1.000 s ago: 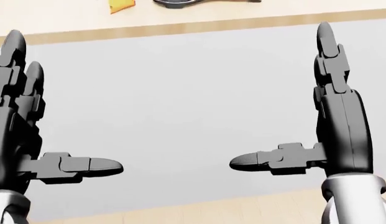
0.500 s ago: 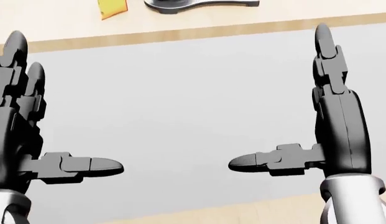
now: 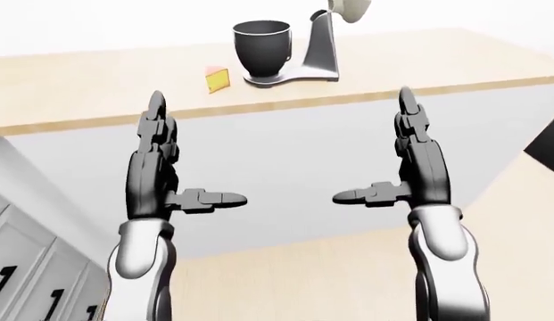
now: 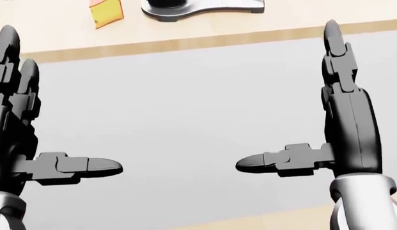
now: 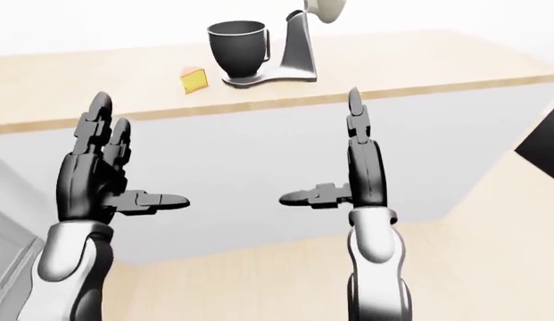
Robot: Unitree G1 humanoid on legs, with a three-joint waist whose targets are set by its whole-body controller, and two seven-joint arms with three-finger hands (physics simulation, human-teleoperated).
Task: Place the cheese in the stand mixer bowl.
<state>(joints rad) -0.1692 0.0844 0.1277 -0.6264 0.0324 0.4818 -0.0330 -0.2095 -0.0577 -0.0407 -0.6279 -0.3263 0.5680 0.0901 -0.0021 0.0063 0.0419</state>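
Note:
A yellow wedge of cheese (image 3: 218,79) lies on the wooden counter (image 3: 98,87), just left of the stand mixer (image 3: 323,41) and its dark bowl (image 3: 261,47). The cheese also shows at the top of the head view (image 4: 106,12). My left hand (image 3: 174,164) and right hand (image 3: 397,157) are both open and empty, fingers up and thumbs pointing inward. They are held in front of the counter's grey side, below and short of the cheese.
The counter's grey side panel (image 3: 285,174) fills the middle of the views. White cabinet drawers (image 3: 26,267) stand at the lower left. Light wooden floor (image 3: 294,281) shows at the bottom. A dark shape (image 3: 548,137) sits at the right edge.
The whole head view has shifted: the counter edge, cheese and mixer base have slid lower in the picture as the camera moved. Both hands stay open in the same pose.

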